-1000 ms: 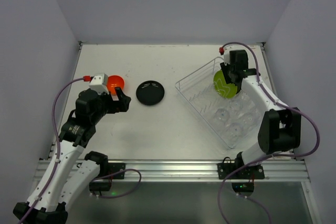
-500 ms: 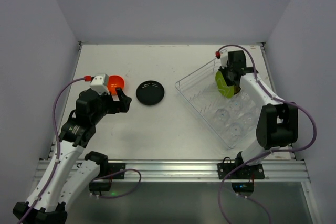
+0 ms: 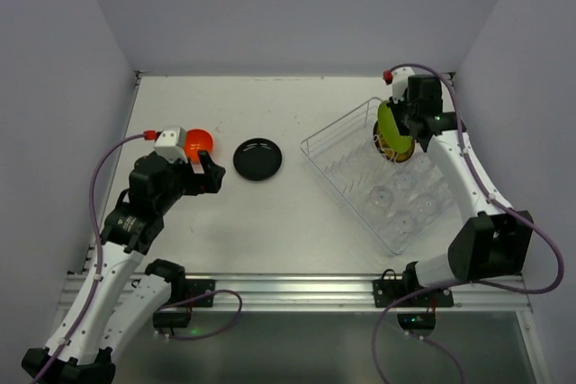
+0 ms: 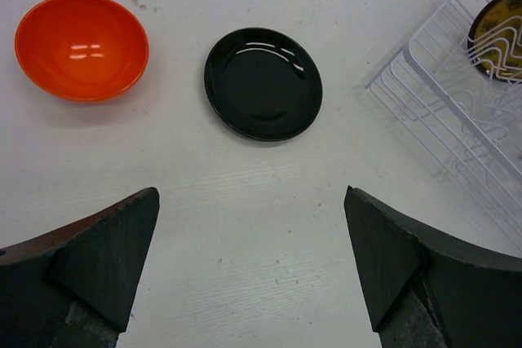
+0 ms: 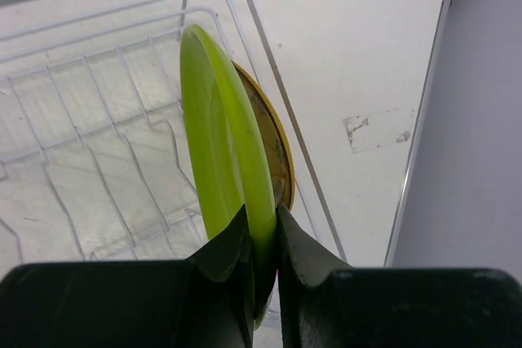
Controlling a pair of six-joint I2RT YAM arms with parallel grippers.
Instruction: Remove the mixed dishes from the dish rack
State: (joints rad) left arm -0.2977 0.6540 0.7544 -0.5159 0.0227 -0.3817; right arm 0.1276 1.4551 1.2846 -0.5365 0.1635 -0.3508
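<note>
Two sets of jaws: we saw the left jaws at the left of the surface (image 3: 270, 240) and the right jaws at the far corner of the dish rack (image 3: 346, 197).
Right jaws: they were clenched on the rim of the lime-green plate (image 5: 220, 144), one finger on each face, with only the plate's thickness between them.
Lime-green plate: it was held on edge, nearly upright, over the rack's far corner; we could not tell whether it touched the wires.
Olive-yellow patterned plate (image 5: 275, 148): it stood on edge just behind the green one, inside the rack; we could not tell whether the two touched.
Left jaws: they were spread wide and gripped nothing, above bare surface near the orange bowl (image 4: 81, 45).
Orange bowl: it sat upright on the surface, outside the rack and left of the black plate (image 4: 263, 83).
Black plate: it lay flat on the surface between bowl and rack, apart from both.
Clear cups (image 3: 404, 220): several sat in the rack's near half; we could not count them.
</note>
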